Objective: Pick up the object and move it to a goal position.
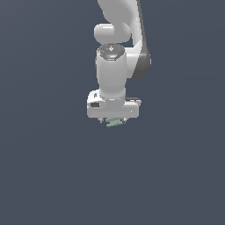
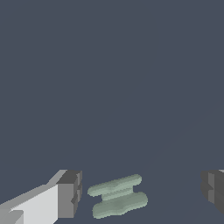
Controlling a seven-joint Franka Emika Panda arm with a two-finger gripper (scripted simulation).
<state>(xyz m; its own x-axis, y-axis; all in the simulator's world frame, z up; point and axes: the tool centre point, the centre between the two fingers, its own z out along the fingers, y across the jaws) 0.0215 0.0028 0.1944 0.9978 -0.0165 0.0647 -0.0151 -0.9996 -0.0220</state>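
Note:
The object (image 2: 117, 197) is a small pale green piece made of two flat bars joined by a short neck. In the wrist view it lies on the dark surface between my two fingers, touching neither. One fingertip (image 2: 70, 193) is close beside it and the other (image 2: 213, 187) stands well off. My gripper (image 2: 141, 192) is open. In the exterior view most of the object (image 1: 115, 123) shows below the white hand. The fingertips just show there.
A flat dark grey-blue surface (image 1: 52, 176) fills both views. The white arm (image 1: 115, 52) rises straight up from the hand in the exterior view. Nothing else shows.

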